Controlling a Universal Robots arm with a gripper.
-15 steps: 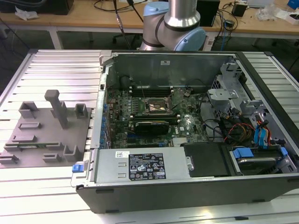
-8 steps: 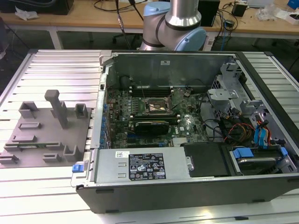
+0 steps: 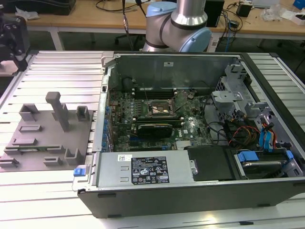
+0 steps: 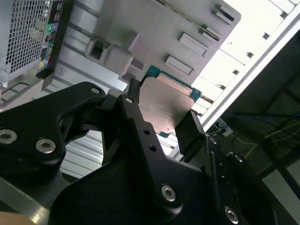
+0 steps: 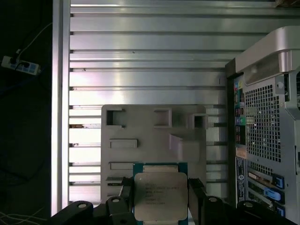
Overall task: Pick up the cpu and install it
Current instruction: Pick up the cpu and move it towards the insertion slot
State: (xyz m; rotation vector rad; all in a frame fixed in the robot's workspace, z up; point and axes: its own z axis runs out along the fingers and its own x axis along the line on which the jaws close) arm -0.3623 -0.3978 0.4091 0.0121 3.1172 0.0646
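Step in hand: carry, between pick-up and install. In the first wrist view the cpu (image 5: 159,199) sits between the two dark fingers (image 5: 194,194) of the gripper (image 4: 161,115), metal top facing the camera and green rim showing along one edge. Jaws part open, closed onto two opposite edges of the chip. The grip looks firm, with no visible gap at either pad. The cpu reads as clear of the grey tray (image 5: 154,131), which lies below and beyond it on the slatted table (image 5: 140,47). By that look the pick-up is done. The case (image 3: 167,191) stands just beside the tray, its rear port panel turned toward it. In the exterior view the case is open, and the socket (image 3: 159,110) sits near the middle of the motherboard, well apart from the tray. Nothing is seated in it as far as can be told, so the install is not yet done. Whether the socket's frame is open is too small to tell. Judgement: seating calls for carrying the chip over the case wall, holding it level and square to the socket in the matching orientation, then a slow straight descent. Any tilt or sideways drag risks the contacts.
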